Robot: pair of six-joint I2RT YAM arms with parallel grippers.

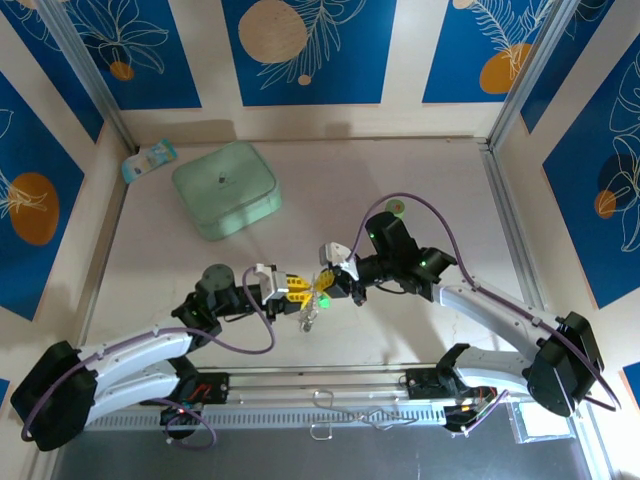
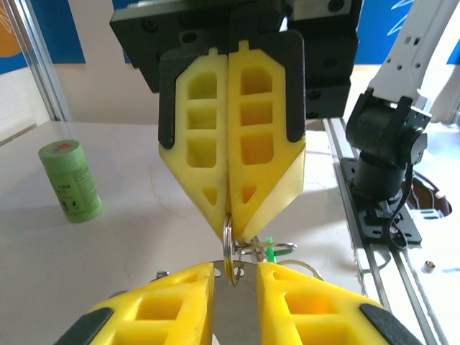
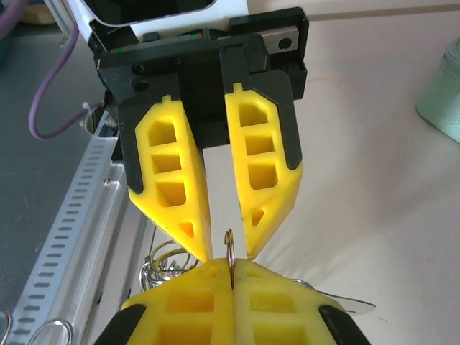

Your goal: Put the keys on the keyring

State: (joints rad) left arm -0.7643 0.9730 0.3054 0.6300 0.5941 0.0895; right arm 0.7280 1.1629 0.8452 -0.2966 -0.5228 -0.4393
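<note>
We see the keyring (image 2: 228, 253) only edge-on, mostly hidden between fingertips above the table (image 1: 330, 200); a green sliver of one key (image 2: 269, 251) peeks out beside it. The right gripper (image 3: 230, 267) pinches the ring. The left gripper (image 2: 236, 279) straddles it, fingers parted.

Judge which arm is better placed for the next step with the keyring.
Left, probably. The right pincer is shut on the keyring, steadying it; the left pincer is open, fingers either side of it, free to work.
</note>
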